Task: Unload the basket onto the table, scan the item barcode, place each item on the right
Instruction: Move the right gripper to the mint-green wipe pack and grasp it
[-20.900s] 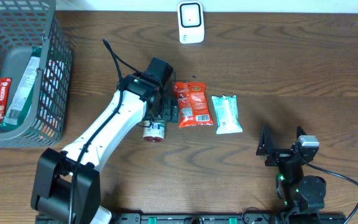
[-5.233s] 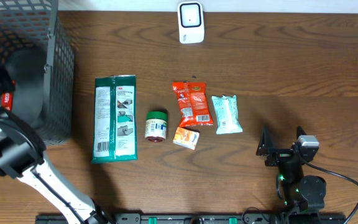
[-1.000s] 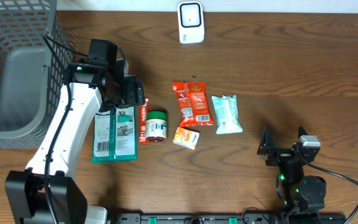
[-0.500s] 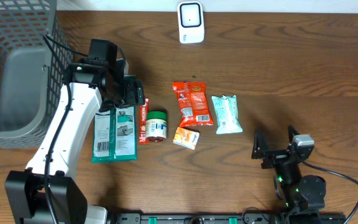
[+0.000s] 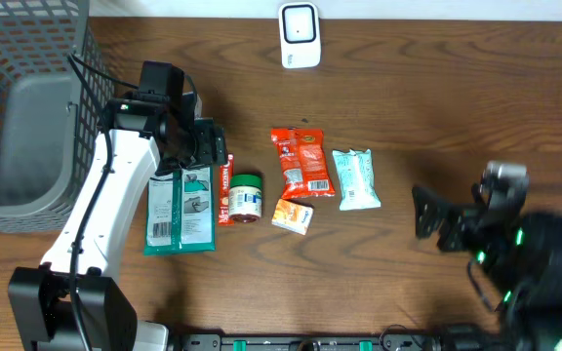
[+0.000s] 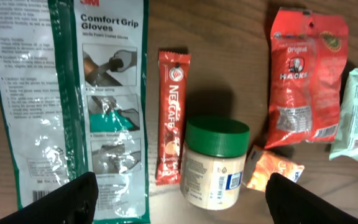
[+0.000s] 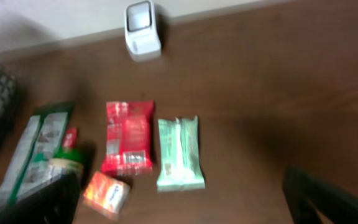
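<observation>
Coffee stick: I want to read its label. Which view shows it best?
Left wrist: the coffee stick lies whole, close and sharp, lettering legible. Overhead shows a thin red sliver beside the jar; right wrist, a small blurred red bit.

Nescafé stick [image 6: 173, 118] | red, flat | between gloves pack [image 6: 73, 93] and jar [image 6: 213, 165] | scanner [image 5: 300, 34] white, far edge

Above the left-hand jaw, the glove pack [image 6: 67, 106] runs off the top edge. Beyond the right-hand jaw, the pouch [image 6: 356, 115] is cut by the side edge. The right arm [image 5: 520, 249] is smeared overhead, and its wrist view blurs every label.
</observation>
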